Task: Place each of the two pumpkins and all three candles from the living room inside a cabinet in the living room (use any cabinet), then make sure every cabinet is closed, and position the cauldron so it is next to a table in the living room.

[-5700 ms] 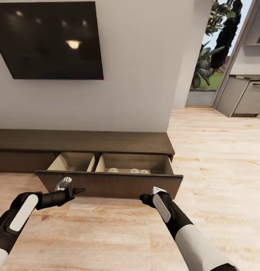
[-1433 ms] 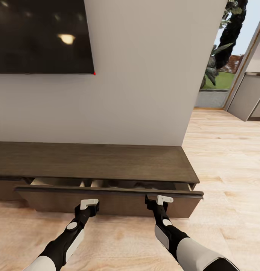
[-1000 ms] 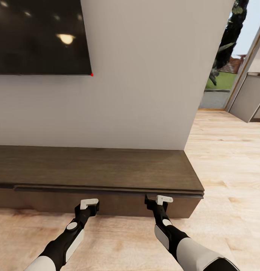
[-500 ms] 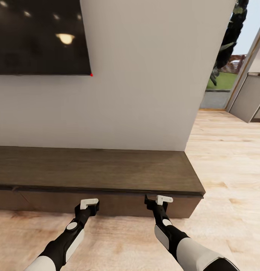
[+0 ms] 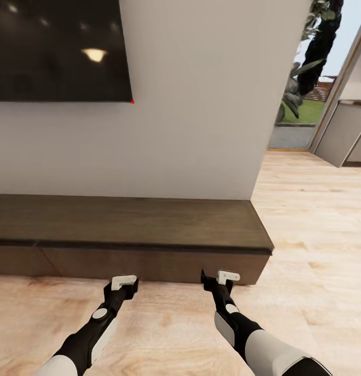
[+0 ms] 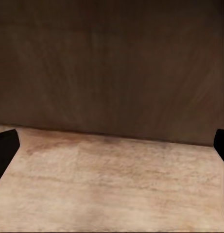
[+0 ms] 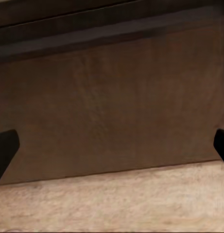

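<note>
The long dark-brown cabinet (image 5: pixel 128 222) stands against the wall with its flat drawer front (image 5: pixel 149 263) flush and shut. My left gripper (image 5: pixel 124 282) and right gripper (image 5: pixel 222 276) hover low over the plank floor, a short way in front of that drawer front, both open and holding nothing. In the left wrist view the dark cabinet front (image 6: pixel 112 63) rises above the floor, between black fingertips (image 6: pixel 5 150) set wide apart. The same front (image 7: pixel 112 107) faces the right wrist view. The pumpkins, candles, cauldron and table are out of view.
A large black TV (image 5: pixel 55 49) hangs on the beige wall above the cabinet. At the right, a glass doorway (image 5: pixel 300 104) shows garden plants, with grey kitchen units (image 5: pixel 347 133) beside it. Light wood floor (image 5: pixel 316 235) stretches to the right.
The open drawer, with pale objects inside, has slid fully into the cabinet. Since half a second ago the view has pulled back a little, and a gap now separates the grippers from the front.
</note>
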Robot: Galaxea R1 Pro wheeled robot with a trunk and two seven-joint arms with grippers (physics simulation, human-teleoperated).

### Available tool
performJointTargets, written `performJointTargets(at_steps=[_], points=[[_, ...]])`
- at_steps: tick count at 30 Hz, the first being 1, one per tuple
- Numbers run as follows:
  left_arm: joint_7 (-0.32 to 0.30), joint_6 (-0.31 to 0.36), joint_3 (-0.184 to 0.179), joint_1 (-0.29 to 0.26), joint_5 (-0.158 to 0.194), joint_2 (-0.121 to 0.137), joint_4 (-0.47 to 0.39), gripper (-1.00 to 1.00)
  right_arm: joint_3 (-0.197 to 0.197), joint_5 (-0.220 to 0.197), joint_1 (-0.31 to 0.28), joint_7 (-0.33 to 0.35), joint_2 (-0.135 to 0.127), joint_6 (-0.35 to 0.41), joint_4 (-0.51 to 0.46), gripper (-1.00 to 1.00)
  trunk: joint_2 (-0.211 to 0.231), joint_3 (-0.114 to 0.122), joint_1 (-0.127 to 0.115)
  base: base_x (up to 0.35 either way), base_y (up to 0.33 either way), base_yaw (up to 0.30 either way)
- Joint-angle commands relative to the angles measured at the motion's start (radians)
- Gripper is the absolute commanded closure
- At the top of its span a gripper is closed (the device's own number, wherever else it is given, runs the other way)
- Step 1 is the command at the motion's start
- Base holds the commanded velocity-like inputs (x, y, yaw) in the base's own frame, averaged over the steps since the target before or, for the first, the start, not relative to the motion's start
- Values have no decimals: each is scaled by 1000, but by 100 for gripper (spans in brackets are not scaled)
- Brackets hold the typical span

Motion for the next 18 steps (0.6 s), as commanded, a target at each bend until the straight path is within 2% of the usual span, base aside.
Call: performJointTargets(at_steps=[1,5,7,8,9,10,12,16,18], points=[[0,0,1,0,0,0,0,-100,0,0,0,0,0,0,0,-100,0,0,0,-331,0,0],[-2,13,4,0,6,0,0,-100,-2,-1,0,0,0,12,0,-100,0,0,0,-332,0,0],[-4,52,6,-2,12,1,0,-100,-8,-5,0,-1,0,66,0,-100,0,0,0,-332,0,0],[-4,99,8,-3,13,2,-6,-100,-11,-8,0,-2,0,117,-3,-100,0,0,0,-332,0,0],[-6,198,13,-6,14,5,-21,-100,-14,-10,-2,-3,0,214,-8,-100,0,0,0,-263,0,0],[-6,238,16,-7,14,6,-29,-100,-15,-11,-4,-4,1,251,-10,-100,0,0,0,-211,0,0],[-8,408,37,-12,16,7,-76,-100,-21,-14,-12,-6,1,396,-19,-100,0,0,0,-111,0,0],[-10,771,117,-15,16,7,-225,-100,-47,-18,-22,-7,5,643,-100,-100,0,0,0,-32,0,0],[-10,902,168,-15,15,7,-278,-100,-68,-18,-23,-6,6,753,-138,-100,14,6,-8,-8,0,0]])
